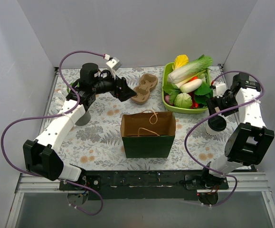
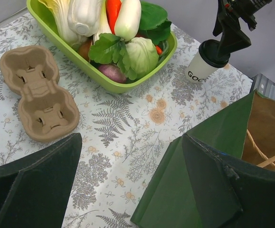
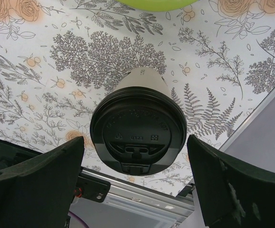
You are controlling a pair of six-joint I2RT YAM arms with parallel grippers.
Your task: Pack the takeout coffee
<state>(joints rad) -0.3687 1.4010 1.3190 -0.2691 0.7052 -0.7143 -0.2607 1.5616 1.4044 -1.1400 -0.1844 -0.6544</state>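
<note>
The takeout coffee (image 1: 216,126), a white paper cup with a black lid, stands upright on the table's right side, near the front right of the vegetable tray. My right gripper (image 1: 216,117) hangs just above it, open. In the right wrist view the lid (image 3: 137,137) sits between the two fingers (image 3: 42,180), with a gap on each side. The cup also shows in the left wrist view (image 2: 200,67). The green paper bag (image 1: 148,135) stands open at the table's middle front. My left gripper (image 1: 123,90) is open and empty, above the table left of the cardboard carrier.
A brown two-cup carrier (image 1: 144,88) lies behind the bag. A green tray (image 1: 166,80) of vegetables is at the back right. A grey cup (image 1: 83,116) stands at the left, partly under the left arm. The table's right edge is close to the coffee.
</note>
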